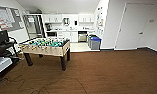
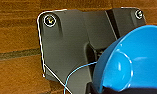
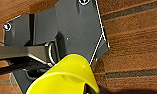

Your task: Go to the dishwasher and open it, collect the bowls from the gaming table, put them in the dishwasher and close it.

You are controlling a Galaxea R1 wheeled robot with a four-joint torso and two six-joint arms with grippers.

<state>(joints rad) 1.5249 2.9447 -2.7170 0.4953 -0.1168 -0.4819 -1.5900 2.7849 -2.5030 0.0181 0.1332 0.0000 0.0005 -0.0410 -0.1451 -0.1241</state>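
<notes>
**Both bowls aboard, kitchen ahead**

I'm on the brown wood floor [image 1: 106,72], facing the kitchenette. Dishwasher [image 1: 82,37] sits in the far white cabinet run, steel-grey front, door looks shut from here. Grey bins with blue tops [image 1: 95,42] stand just to its right. Foosball table [image 1: 47,47] with green pitch is ahead-left, between me and the counter. Black cart [image 1: 2,57] at the left edge, white door [image 1: 136,25] on the right wall.

Left wrist cam: blue bowl [image 2: 134,62] sits large right at the wrist, tilted, hollow facing the camera, floor planks behind it. Right wrist cam: yellow bowl [image 3: 66,76] likewise close in, over the floor. Can't tell how the jaws stand on either arm; the fingers are not visible, so I can't confirm the grip.
</notes>
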